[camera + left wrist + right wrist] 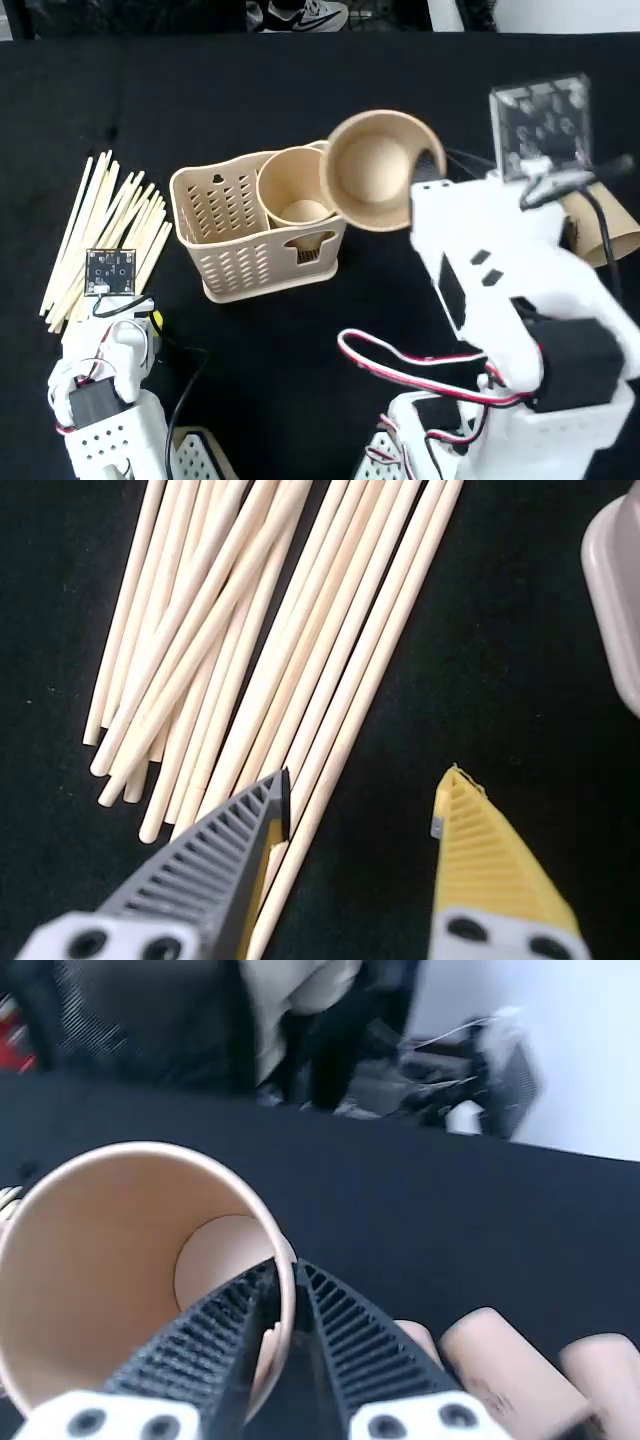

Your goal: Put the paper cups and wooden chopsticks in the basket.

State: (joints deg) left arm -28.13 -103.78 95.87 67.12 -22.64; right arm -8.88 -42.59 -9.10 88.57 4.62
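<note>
At two o'clock over the beige plastic basket (235, 255), the right end effector (285, 1272) pinched a tan paper cup (100, 1260); the left end effector (368, 785) gaped wide above wooden chopsticks (270, 630).

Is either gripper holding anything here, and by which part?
The right gripper grips a paper cup by its rim, one finger inside. The left gripper holds nothing, open over the chopsticks.
</note>
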